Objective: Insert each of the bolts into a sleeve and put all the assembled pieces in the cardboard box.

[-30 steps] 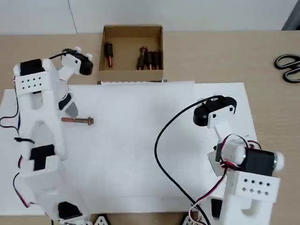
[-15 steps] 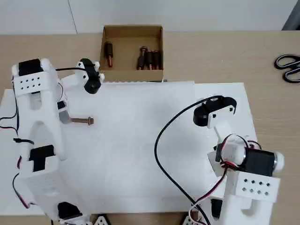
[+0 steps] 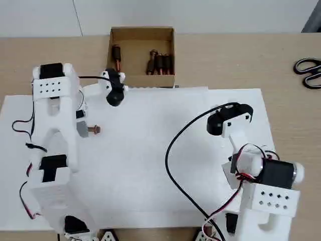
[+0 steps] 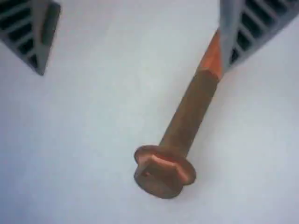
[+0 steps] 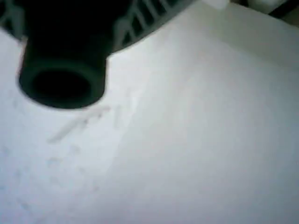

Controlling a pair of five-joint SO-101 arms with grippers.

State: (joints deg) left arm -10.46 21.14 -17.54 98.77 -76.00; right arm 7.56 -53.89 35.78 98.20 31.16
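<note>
Over the bolt [image 4: 187, 126], the left gripper [image 4: 133, 65] gaped empty, one finger [image 4: 231, 32] at the shank tip; the right gripper [image 5: 77, 23] clasped a sleeve [image 5: 63, 81].

The left arm stands off the front left corner of the cardboard box [image 3: 142, 79], wrist tipped down, with the left gripper [image 4: 133, 67] spread wide. The right arm sits folded well right of the box, with the right gripper [image 3: 228, 169] clamped on a black sleeve [image 5: 60, 81].
</note>
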